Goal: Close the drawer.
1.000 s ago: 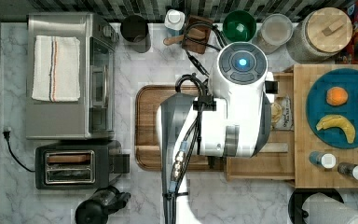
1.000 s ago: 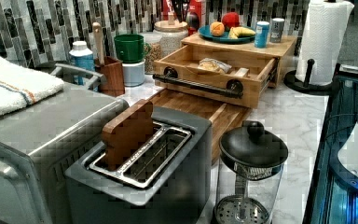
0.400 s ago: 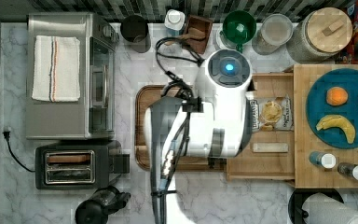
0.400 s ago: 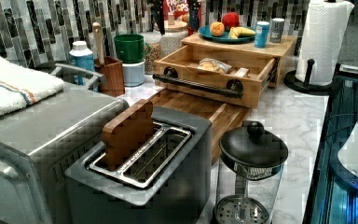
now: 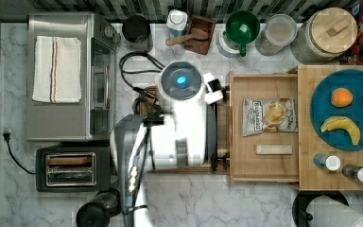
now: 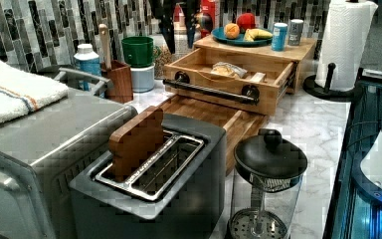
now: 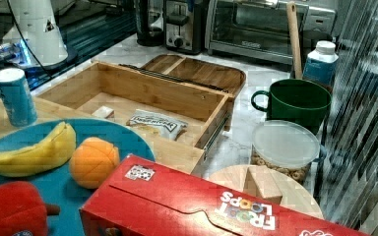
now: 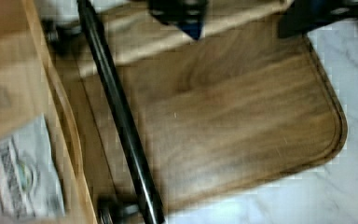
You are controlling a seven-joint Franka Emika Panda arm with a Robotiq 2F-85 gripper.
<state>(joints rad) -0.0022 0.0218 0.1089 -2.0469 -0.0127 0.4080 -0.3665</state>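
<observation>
- Top view: the drawer [image 5: 264,127] stands pulled out from under the wood slab [image 5: 340,182] that carries the blue plate [image 5: 347,111], towards the top view's left. A snack bag [image 5: 269,116] and a small pale block [image 5: 274,150] lie inside it. The white robot arm [image 5: 179,123] hangs over the brown cutting board [image 5: 222,118], just beside the drawer's front edge. The hand is hidden under the arm, so I cannot tell whether it is open or closed.
- Left view: the drawer [image 6: 229,79] is open, its long dark handle [image 6: 211,91] running across the front. The cutting board [image 6: 214,117] lies on the marble bench [image 6: 308,129] right below that handle. A toaster [image 6: 144,184] and a glass coffee press [image 6: 266,189] stand in front.
- Right view: the drawer [image 7: 142,98] is out, the snack bag [image 7: 157,123] near its back corner, the cutting board [image 7: 197,71] beyond its front wall. A green mug [image 7: 295,103] stands to the right view's right.
- Wrist view: the dark handle [image 8: 119,116] runs across the picture between the drawer's front wall [image 8: 42,93] and the cutting board [image 8: 223,121]. Dark parts of the hand [image 8: 233,14] show at the edge, above the board and apart from the handle; their state cannot be told.
</observation>
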